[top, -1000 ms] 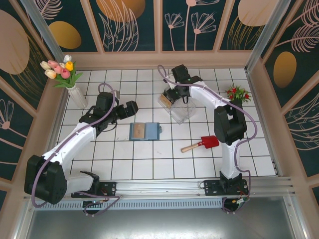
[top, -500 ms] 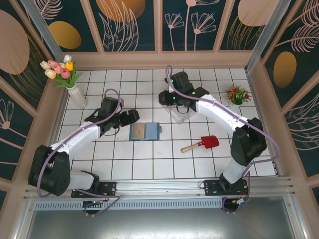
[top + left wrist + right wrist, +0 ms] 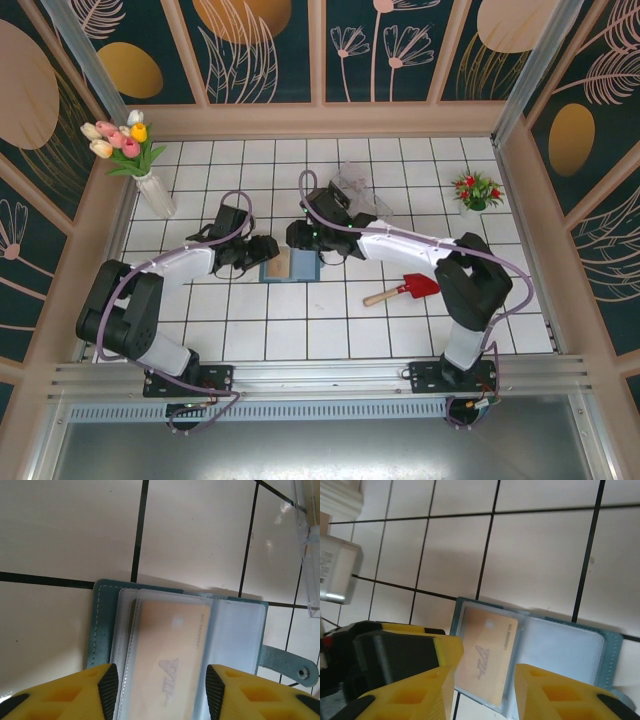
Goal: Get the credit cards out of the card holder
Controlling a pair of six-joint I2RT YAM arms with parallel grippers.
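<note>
A flat slate-blue bifold card holder [image 3: 290,265] is seen lying open near the middle of the white tiled table [image 3: 300,330], its small side tab [image 3: 290,665] pointing to the right. A thin tan-beige credit card [image 3: 172,655] is held in a clear plastic sleeve on the holder's left half; the sleeve on the right half appears pale and blank. The left gripper [image 3: 262,250] is placed at the holder's left edge, its yellow fingers [image 3: 107,685] spread apart on either side of the tan card's sleeve and grasping nothing. The right gripper [image 3: 298,238] is poised over the holder's far edge, its jaws likewise parted around the card and clasping nothing. A clear plastic box [image 3: 360,195] stands farther back, and a red-bladed toy shovel [image 3: 405,290] lies to the right.
</note>
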